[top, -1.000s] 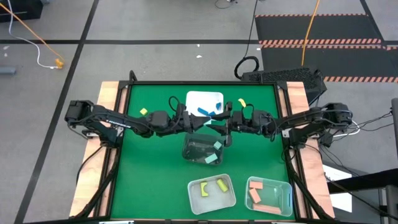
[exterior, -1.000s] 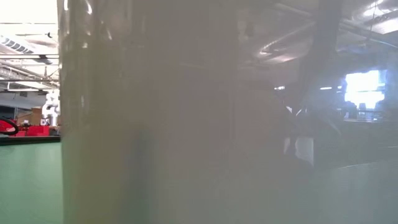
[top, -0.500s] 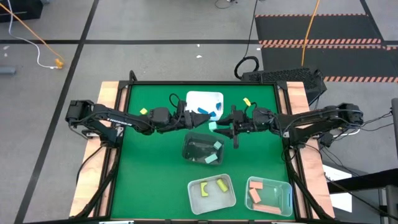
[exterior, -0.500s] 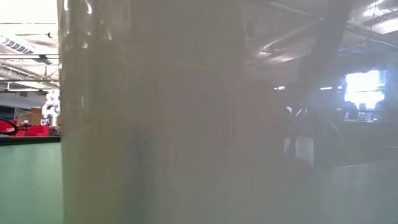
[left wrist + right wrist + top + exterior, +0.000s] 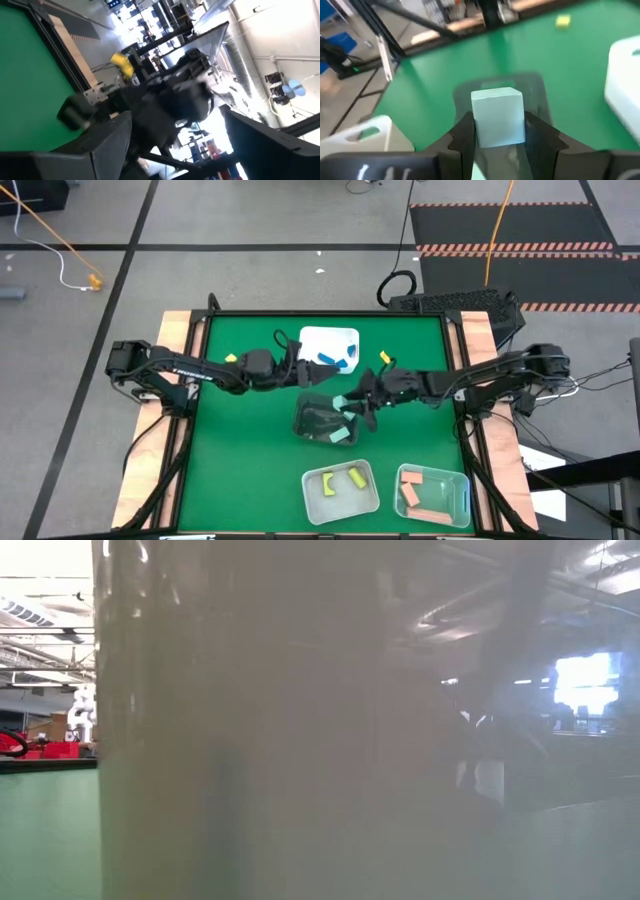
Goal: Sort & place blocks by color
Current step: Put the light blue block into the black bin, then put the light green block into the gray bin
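My right gripper (image 5: 347,404) is shut on a mint green block (image 5: 497,107) above the clear dark tub (image 5: 312,420), which has two mint blocks (image 5: 343,436) in it. My left gripper (image 5: 303,375) stands open with nothing between its fingers (image 5: 100,145), beside the white tub (image 5: 310,338) that holds blue blocks (image 5: 337,356). One yellow block lies loose on the green table, far left (image 5: 231,359). My right gripper pinches the mint block by two opposite side faces (image 5: 476,122), one finger (image 5: 464,131) on each side. The block is lifted clear and sits upright above the dark tub's rim (image 5: 540,82).
Near the front edge stand a tub with yellow blocks (image 5: 340,488) and a tub with salmon pink blocks (image 5: 432,493). The low view is filled by a pale tub wall (image 5: 260,740) standing close to the camera.
My right gripper has lowered the mint block toward the dark tub, turning clearly on the way. My left gripper has stayed almost in place.
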### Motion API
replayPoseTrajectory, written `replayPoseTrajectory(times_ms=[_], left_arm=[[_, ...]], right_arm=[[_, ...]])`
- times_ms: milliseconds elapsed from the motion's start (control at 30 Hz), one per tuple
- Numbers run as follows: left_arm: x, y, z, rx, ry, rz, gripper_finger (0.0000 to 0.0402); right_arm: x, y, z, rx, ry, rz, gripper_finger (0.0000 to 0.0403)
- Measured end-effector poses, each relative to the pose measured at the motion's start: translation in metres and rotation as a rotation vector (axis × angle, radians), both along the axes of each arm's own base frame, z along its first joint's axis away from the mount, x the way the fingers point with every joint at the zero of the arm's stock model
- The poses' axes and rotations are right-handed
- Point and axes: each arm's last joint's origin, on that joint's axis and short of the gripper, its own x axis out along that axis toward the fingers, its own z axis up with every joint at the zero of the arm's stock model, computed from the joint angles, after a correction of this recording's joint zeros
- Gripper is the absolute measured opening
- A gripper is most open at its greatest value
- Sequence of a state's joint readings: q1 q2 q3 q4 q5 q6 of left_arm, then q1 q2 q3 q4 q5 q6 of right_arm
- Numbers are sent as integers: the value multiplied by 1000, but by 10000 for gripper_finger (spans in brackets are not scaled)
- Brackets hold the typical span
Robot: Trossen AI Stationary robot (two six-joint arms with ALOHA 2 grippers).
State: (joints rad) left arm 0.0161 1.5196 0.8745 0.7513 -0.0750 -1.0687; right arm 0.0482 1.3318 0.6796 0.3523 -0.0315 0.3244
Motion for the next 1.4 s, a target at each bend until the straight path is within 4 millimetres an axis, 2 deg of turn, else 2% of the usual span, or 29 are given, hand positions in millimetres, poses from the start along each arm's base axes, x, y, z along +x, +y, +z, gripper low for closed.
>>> replayPoseTrajectory(times_ms=[333, 433, 667, 767, 900, 1100, 1267, 1400], left_arm=[[0, 4, 1, -8, -7, 10, 267], [0, 4, 0, -17, -6, 10, 257], [0, 4, -1, 11, 11, 11, 254], [0, 4, -8, 93, 89, -23, 246], [-3, 8, -15, 100, 200, -81, 224], [-11, 19, -25, 94, 358, -115, 196], [-28, 32, -30, 119, 545, -93, 194], [-57, 46, -32, 134, 771, -42, 203]], right_arm=[[13, 8, -32, 116, 117, 17, 116], [15, 8, -40, 147, 145, 9, 132], [20, 8, -40, 189, 101, -14, 149], [20, 6, -40, 179, 98, -42, 150], [20, 4, -40, 210, 107, -65, 155], [20, -1, -40, 225, 102, -85, 203], [20, -1, -38, 226, 89, -87, 235], [19, -3, -33, 226, 73, -90, 252]])
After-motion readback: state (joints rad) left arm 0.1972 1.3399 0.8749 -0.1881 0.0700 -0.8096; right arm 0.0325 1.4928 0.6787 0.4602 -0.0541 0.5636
